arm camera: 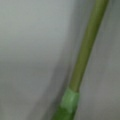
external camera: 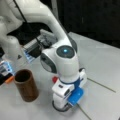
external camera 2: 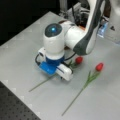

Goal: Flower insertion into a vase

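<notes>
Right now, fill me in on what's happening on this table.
The Panda arm's hand is down at the table, over the stem of one red flower lying flat. The wrist view shows that green stem close up. A second red flower lies beside it, untouched. The brown vase stands upright, with no flower in it.

Upper left of a front view: you see a blue-lit device and an orange object at the back edge of the grey table.
</notes>
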